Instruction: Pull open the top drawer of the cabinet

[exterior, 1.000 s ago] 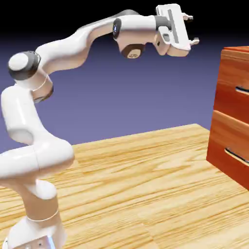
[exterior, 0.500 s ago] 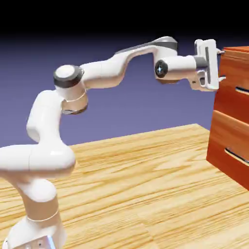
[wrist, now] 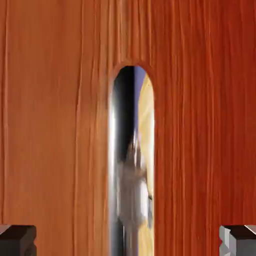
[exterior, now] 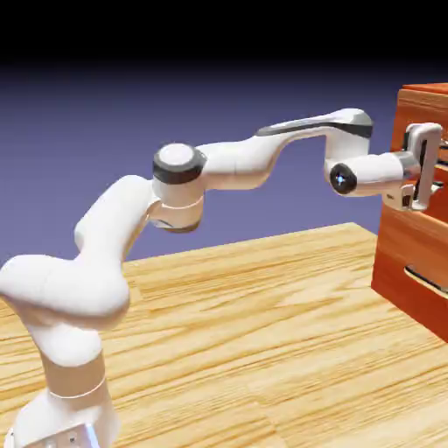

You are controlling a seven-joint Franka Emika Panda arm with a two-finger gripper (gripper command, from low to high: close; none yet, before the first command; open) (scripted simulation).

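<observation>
The cabinet point(exterior: 418, 210) stands at the right edge of the exterior view on the pale wooden counter point(exterior: 262, 332), its reddish-brown front facing left; the top drawer point(exterior: 429, 149) is its uppermost panel, with a second drawer front point(exterior: 411, 262) below it bearing its own thin silver bar; from this side the top drawer looks flush with the cabinet face, though the wrist hides part of it; the white arm point(exterior: 175, 188) rises from the lower left and stretches level across to the right, so that the hand point(exterior: 435, 166) sits right at the top drawer's front, level with its handle; its fingertips are hard to pick out against the wood there; in the hand view glossy red wood fills nearly everything, and the drawer's silver handle point(wrist: 131, 165) runs as a shiny rounded bar up the middle, mirroring the arm and counter; the two grey fingertips point(wrist: 17, 240) sit in the bottom corners, spread wide with the handle between them and well apart from both, so the hand is released and grasps nothing.
</observation>
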